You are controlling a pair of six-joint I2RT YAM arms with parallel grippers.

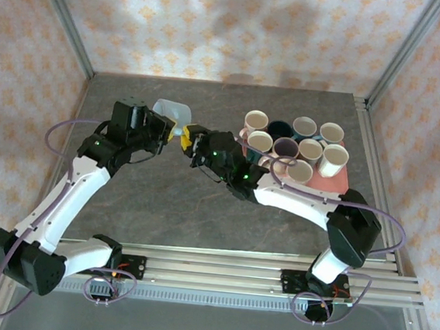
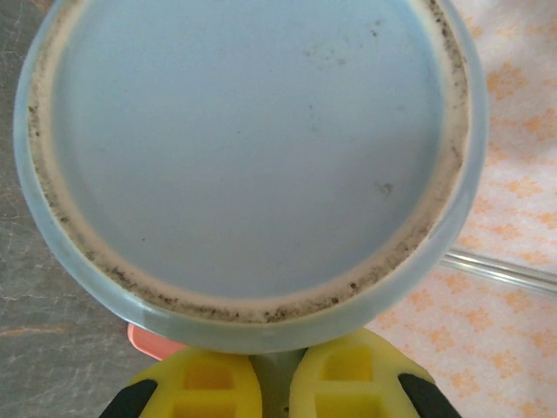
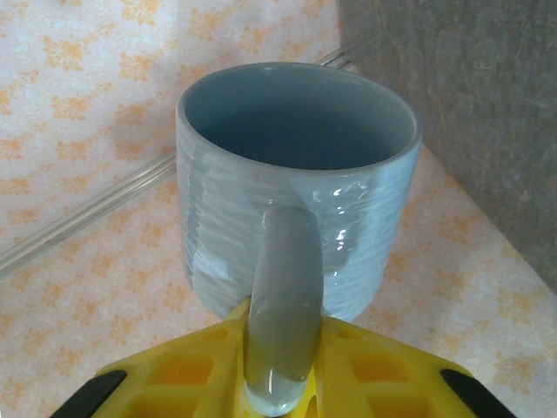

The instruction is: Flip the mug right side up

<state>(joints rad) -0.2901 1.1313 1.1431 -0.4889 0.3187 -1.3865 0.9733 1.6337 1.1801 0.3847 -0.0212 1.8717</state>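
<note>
Top view, mug: the pale blue mug (image 1: 169, 112) sits upper centre of the frame, where the two arms meet, above the grey table (image 1: 185, 201).
Top view, left gripper: the left gripper (image 1: 174, 128) reaches in from the left, touching the mug's lower edge.
Top view, right gripper: the right gripper (image 1: 189, 140) comes in from the right, just beside the left one.
Top view, surroundings: a cluster of other mugs (image 1: 294, 145) stands on a pink tray (image 1: 342, 181), right of centre.
Left wrist view, mug: the mug's (image 2: 252, 148) flat round base faces the camera, taking up most of the frame.
Left wrist view, claw: the left gripper (image 2: 277, 383) is clenched at the bottom edge, a thin pale blue part of the mug pinched between its yellow fingers (image 2: 204, 383).
Right wrist view, mug: the mug (image 3: 296, 209) is at centre, mouth toward the top, handle (image 3: 283, 313) toward the camera.
Right wrist view, claw: the right gripper (image 3: 283, 374) is grasping the handle, its yellow fingers (image 3: 191, 366) against both sides.
</note>
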